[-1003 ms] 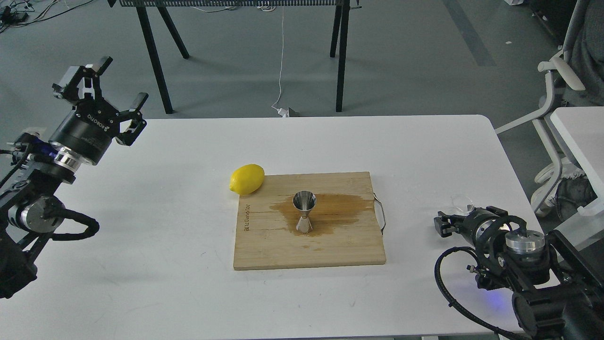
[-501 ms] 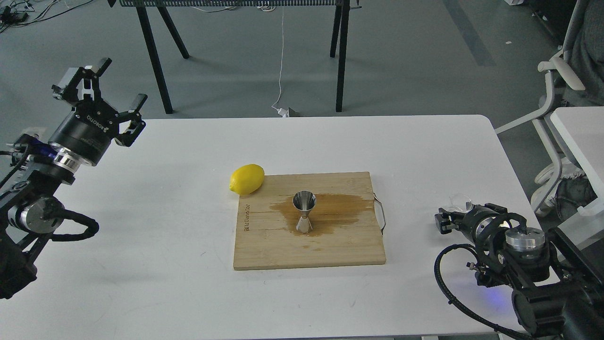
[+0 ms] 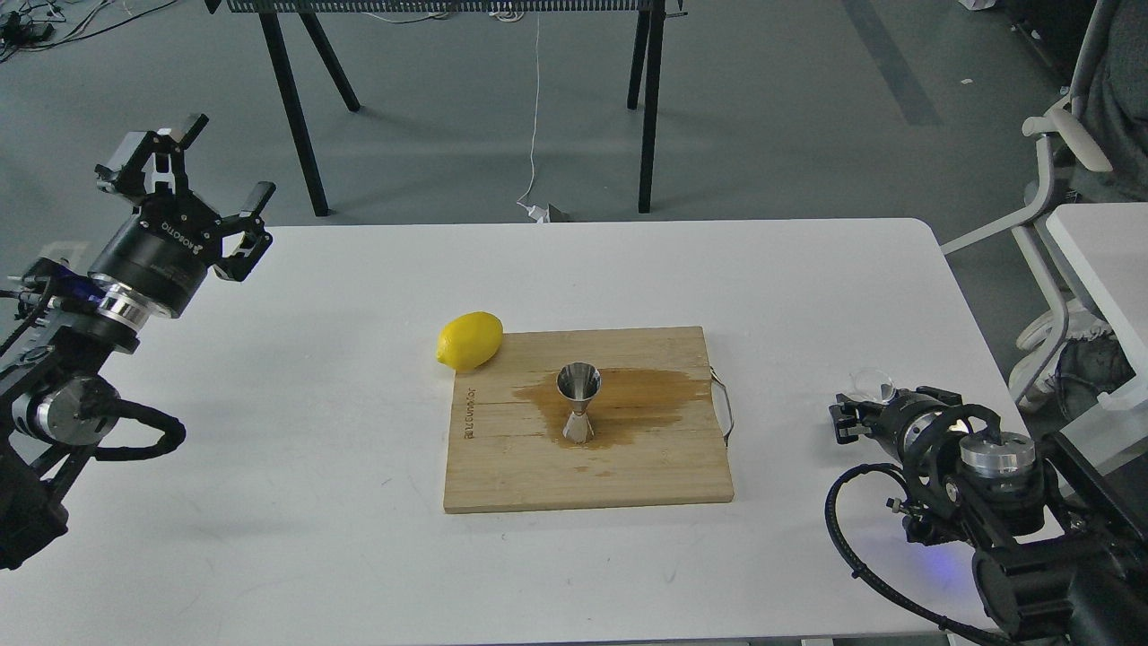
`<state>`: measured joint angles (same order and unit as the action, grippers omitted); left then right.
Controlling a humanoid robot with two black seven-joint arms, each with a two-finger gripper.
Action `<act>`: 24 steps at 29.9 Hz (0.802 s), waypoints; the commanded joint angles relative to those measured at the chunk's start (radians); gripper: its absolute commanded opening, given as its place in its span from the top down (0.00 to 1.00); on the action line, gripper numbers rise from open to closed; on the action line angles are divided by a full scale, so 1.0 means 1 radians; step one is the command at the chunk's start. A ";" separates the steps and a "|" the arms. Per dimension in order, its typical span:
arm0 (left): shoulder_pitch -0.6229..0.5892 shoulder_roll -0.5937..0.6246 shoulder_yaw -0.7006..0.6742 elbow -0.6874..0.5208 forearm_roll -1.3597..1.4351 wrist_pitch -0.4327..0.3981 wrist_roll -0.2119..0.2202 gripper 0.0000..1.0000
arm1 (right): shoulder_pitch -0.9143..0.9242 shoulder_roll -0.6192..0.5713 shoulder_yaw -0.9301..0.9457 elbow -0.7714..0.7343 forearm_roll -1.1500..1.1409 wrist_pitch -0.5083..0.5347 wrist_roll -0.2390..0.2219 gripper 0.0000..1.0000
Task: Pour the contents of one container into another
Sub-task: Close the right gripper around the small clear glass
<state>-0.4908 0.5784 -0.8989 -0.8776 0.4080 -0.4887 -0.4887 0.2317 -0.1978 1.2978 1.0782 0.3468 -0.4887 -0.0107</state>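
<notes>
Head view: a steel jigger [image 3: 578, 402] stands upright near the middle of a wooden cutting board [image 3: 502, 467] on the white desk [image 3: 359, 538], inside a brown wet stain [image 3: 646, 399] that spreads toward the board's 3 o'clock edge. A lemon [image 3: 469, 341] lies at the board's 10 o'clock corner, touching it. The small clear glass cup [image 3: 872, 384] sits near the desk's 3 o'clock edge, well apart from the board, just beside the right pincer [image 3: 847, 422] on its far side; whether they touch cannot be told. That pincer is dark and end-on, so I cannot tell if its fingers are spread or pressed together. The left pincer [image 3: 211, 161] hangs at 10 o'clock above the desk's edge, fingers spread, pinching nothing.
</notes>
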 commanded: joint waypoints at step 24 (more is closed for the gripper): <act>0.008 0.000 0.000 0.000 0.000 0.000 0.000 0.05 | -0.002 -0.002 -0.003 0.017 -0.006 0.000 0.000 0.50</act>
<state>-0.4832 0.5783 -0.8989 -0.8774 0.4080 -0.4887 -0.4887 0.2289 -0.1993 1.2946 1.0895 0.3441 -0.4887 -0.0116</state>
